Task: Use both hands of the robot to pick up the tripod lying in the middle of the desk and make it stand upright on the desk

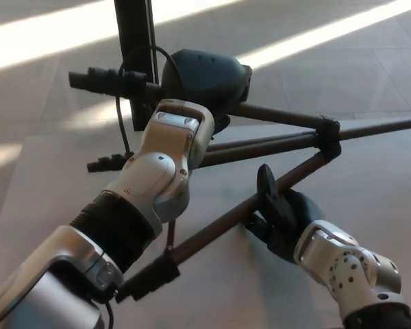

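The black tripod (288, 140) is off flat, its legs spread across the grey desk (48, 185). My left hand (205, 75) is shut around one leg, near its foot. The foot sticks out to the left. Lower right, my right hand (282, 214) is around the lowest leg (212, 233), thumb up over it. That leg runs down-left to a rubber foot (147, 277) near my left forearm (161, 178). The centre pole reaches right past the collar (327, 137) to the picture edge.
A black upright post (133, 41) with a cable (120, 130) stands behind the desk's far edge, close to my left hand. Beyond is grey floor with bright sun stripes (329, 31). Bare desk surface lies at the left and lower right.
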